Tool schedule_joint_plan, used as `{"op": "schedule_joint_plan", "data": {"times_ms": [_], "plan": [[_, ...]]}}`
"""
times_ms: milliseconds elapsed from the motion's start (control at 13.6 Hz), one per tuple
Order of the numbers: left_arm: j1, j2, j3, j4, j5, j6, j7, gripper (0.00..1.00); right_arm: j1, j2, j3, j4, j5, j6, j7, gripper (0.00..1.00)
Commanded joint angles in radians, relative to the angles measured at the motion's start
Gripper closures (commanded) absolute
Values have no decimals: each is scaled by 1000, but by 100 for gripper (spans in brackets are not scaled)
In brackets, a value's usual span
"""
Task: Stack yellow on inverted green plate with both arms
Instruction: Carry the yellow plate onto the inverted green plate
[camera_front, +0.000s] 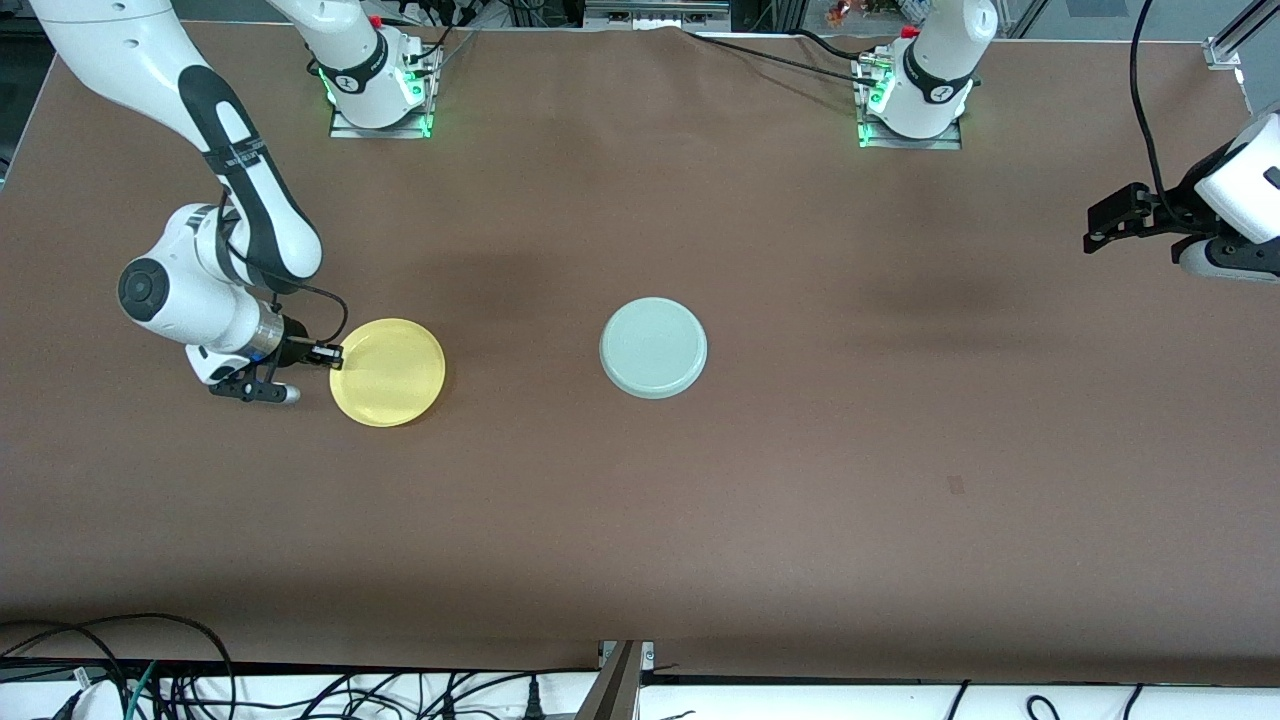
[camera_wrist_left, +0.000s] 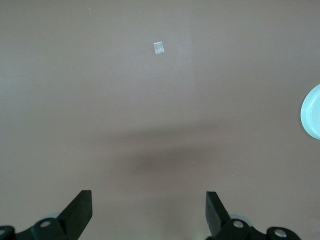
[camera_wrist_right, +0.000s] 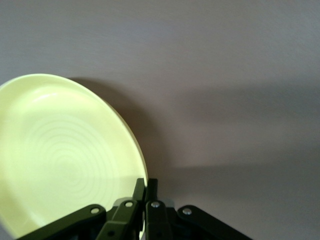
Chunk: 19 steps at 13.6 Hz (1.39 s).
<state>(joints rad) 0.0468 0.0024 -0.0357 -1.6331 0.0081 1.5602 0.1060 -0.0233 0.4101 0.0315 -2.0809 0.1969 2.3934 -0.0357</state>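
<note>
Yellow plastic, bright and smooth, makes up the round yellow plate (camera_front: 388, 372), which sits toward the right arm's end of the tabletop (camera_front: 640, 520). Its low raised rim faces up, and the right wrist view shows faint concentric rings moulded into its shallow floor (camera_wrist_right: 65, 160). The right gripper (camera_front: 326, 354) is pinched on the plate's rim at the edge toward the right arm's end, its black fingers (camera_wrist_right: 151, 192) pressed together with the thin rim between them. In that view the plate looks tilted, with a dark shadow beneath its edge, though whether it is clear of the tabletop cannot be told.

Well apart from it, near the middle of the tabletop, lies the green plate (camera_front: 653, 347), pale mint plastic of the same round shape, turned upside down so that its flat underside with a raised ring shows. Only a sliver of its edge (camera_wrist_left: 312, 112) appears in the left wrist view.

At the left arm's end of the tabletop the left arm waits, its left gripper (camera_wrist_left: 149, 212) held above bare surface with the two black fingers spread wide and nothing between them.

Matte brown and faintly textured, the tabletop carries a small pale square mark (camera_wrist_left: 159, 47). No brand, label or writing can be read on either plate.
</note>
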Motion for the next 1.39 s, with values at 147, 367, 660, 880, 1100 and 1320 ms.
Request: {"op": "schedule_joint_plan", "data": {"times_ms": [147,367,660,880,1100,1320], "plan": [[5,65,-3,139,4,4,9,0,0,-39,144,186,18,-344,37,100],[4,70,-3,157,6,11,9,0,32,-28,299,220,13,-306,306,100],[5,96,-3,191,45,14,20,0,221,38,304,222,18,-110,437,100],[4,111,-6,203,59,14,20,0,331,108,301,222,3,44,514,100],[4,117,-6,203,55,14,21,0,371,173,303,220,1,151,516,100],[1,117,-12,203,59,11,21,0,373,199,301,219,-2,162,514,100]]}}
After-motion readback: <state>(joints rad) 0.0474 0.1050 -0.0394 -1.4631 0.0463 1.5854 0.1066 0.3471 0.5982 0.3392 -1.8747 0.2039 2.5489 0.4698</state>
